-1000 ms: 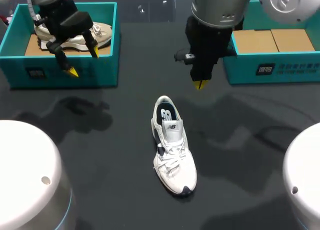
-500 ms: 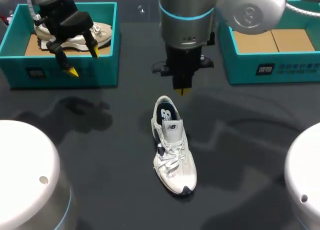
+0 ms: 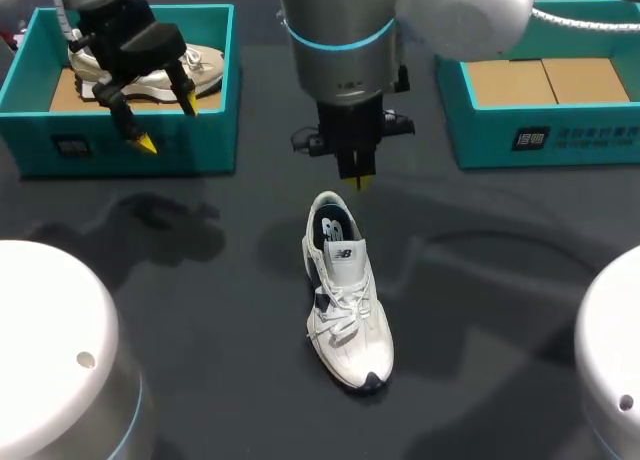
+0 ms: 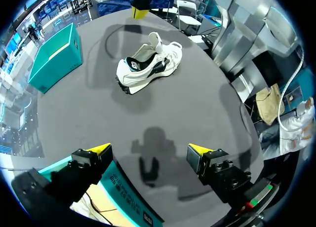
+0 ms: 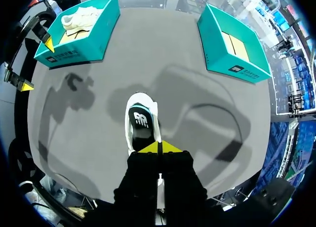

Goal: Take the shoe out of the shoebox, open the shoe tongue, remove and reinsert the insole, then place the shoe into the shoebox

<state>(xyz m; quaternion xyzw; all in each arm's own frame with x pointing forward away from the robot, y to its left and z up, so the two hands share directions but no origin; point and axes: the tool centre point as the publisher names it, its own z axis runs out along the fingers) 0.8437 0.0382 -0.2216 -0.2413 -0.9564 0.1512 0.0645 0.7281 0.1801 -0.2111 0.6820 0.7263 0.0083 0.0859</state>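
Note:
A white shoe [image 3: 345, 295] [image 4: 148, 69] lies on the dark table, toe toward the front edge, with its tongue raised and a dark insole showing at the heel opening [image 5: 142, 121]. It also shows ahead of the left gripper. My right gripper [image 3: 360, 183] hangs shut just behind and above the shoe's heel, with its yellow tips pressed together [image 5: 159, 148] and nothing between them. My left gripper [image 3: 168, 123] stands open over the front wall of the left teal shoebox [image 3: 100, 152], holding nothing [image 4: 149, 150].
A cream shoe [image 3: 205, 60] lies inside the left shoebox. The right teal shoebox [image 3: 540, 135] at the back right holds only brown cardboard. The white arm bases [image 3: 50, 340] [image 3: 610, 360] fill the front corners.
My right arm has swung left from beside the right shoebox and come down toward the shoe's heel, still shut. The left arm and the shoe have not moved.

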